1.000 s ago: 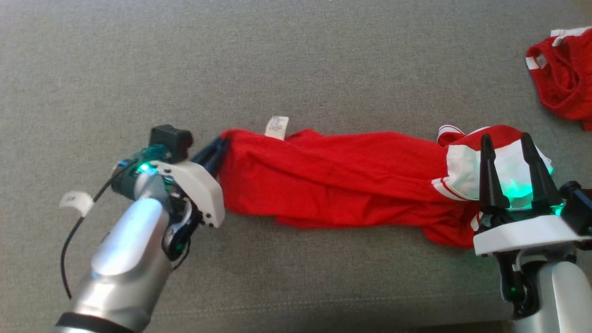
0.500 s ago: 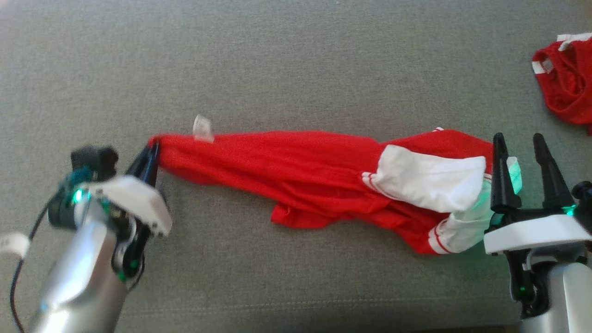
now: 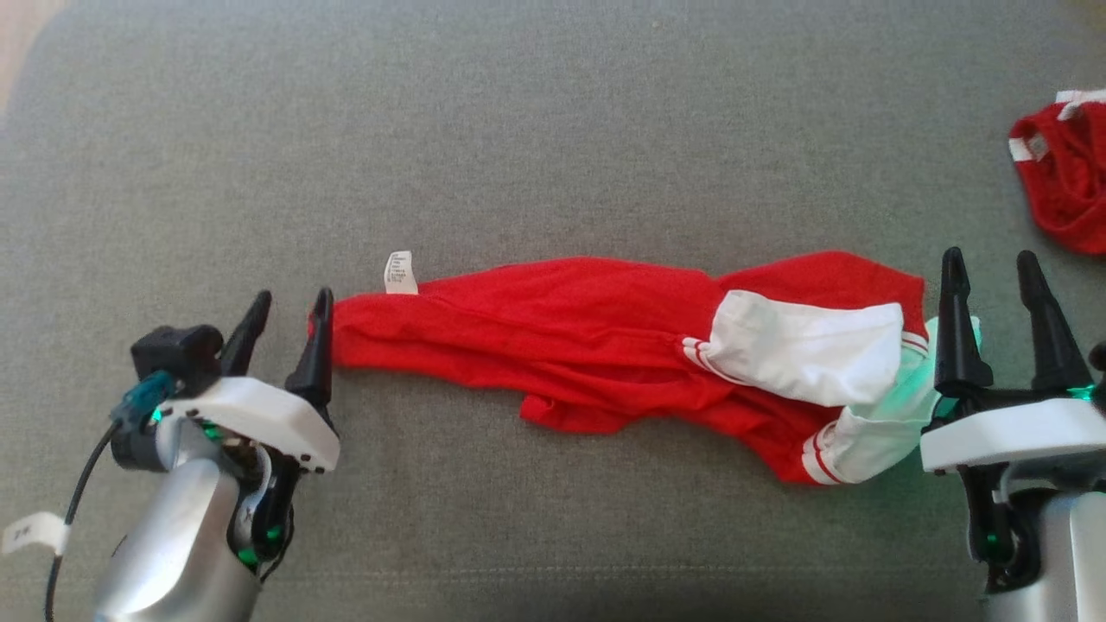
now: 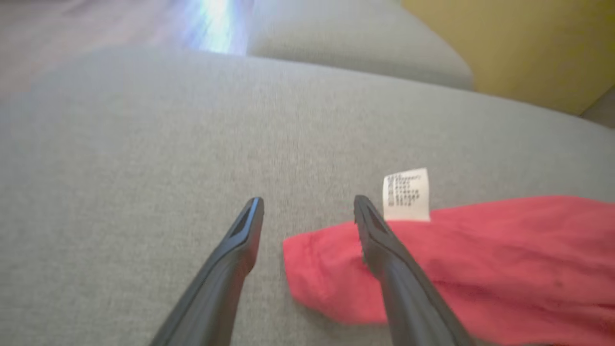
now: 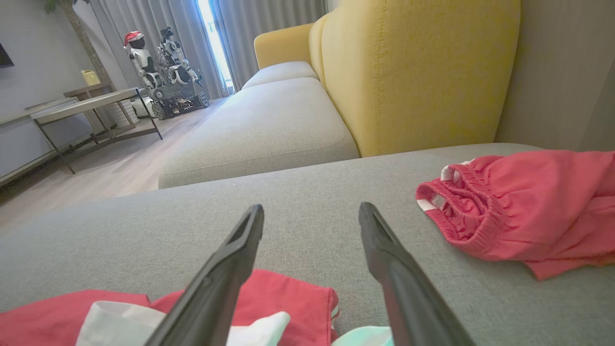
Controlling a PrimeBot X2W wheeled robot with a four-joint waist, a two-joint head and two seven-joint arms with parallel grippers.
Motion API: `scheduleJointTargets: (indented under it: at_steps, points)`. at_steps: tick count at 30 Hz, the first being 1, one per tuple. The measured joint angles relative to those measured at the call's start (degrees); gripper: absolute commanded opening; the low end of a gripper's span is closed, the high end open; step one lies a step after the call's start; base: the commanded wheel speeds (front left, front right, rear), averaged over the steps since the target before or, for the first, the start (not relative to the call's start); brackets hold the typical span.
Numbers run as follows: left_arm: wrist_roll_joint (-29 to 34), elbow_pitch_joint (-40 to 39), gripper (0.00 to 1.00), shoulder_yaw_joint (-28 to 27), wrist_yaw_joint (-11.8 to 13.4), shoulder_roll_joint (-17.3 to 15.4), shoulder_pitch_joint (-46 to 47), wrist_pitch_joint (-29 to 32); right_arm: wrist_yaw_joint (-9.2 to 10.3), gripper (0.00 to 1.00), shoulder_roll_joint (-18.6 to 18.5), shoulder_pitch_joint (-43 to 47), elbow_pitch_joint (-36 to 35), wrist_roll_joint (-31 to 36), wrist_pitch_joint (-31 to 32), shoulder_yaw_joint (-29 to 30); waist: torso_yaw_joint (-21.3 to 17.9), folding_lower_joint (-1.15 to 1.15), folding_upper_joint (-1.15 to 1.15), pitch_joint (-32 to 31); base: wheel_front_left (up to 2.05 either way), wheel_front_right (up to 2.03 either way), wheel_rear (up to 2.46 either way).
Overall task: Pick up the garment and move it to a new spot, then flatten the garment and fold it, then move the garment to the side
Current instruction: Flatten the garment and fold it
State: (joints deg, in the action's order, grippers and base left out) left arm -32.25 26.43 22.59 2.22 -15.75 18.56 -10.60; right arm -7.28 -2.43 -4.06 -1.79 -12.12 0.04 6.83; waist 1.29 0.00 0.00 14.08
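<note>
The left gripper (image 3: pixel 294 296) has let go of the garment (image 3: pixel 570 337); its fingers now stand apart at the red cloth's left tip. The grey sofa cushion (image 3: pixel 553 130) carries the garment stretched lengthwise, white sleeve to the right. The right gripper (image 3: pixel 988 256), fingers apart, sits at that sleeve end. A second red garment (image 3: pixel 1067 173) lies far right. A white care label (image 3: pixel 400 272) sticks out near the left tip.

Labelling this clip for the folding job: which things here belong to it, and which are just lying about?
Job: long red-and-white garment; left gripper and right gripper, both open.
Lying about: crumpled red garment; yellow backrest; another robot by the curtains.
</note>
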Motion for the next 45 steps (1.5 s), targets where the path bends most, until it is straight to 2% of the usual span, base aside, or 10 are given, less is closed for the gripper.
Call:
scheduleJointTargets:
  at_steps: [6,11,21,45]
  points:
    - [3.0,-5.1,1.00,-1.8,2.5,0.0,-2.4,-3.2,0.00,1.00,0.0,0.2,-0.4,0.5,0.6,-0.8,0.2,0.00,0.00,-2.3,0.00,0.00,0.00]
    - [8.1,-13.5,1.00,-4.5,5.7,-0.2,-7.1,-3.7,0.00,1.00,0.0,2.9,-1.2,2.6,1.5,-1.9,0.4,0.00,0.00,-5.2,0.00,0.00,0.00]
    - [11.0,-20.3,1.00,-5.5,7.8,-0.8,-17.1,-3.7,0.00,1.00,0.0,7.7,-1.8,3.1,2.8,-3.0,0.3,0.00,0.00,-8.5,0.00,0.00,0.00]
    - [10.9,-21.2,1.00,-5.1,7.8,-1.7,-17.8,-3.6,0.00,1.00,0.0,8.4,-2.7,2.0,3.3,-3.0,0.6,0.00,0.00,-8.0,0.00,0.00,0.00]
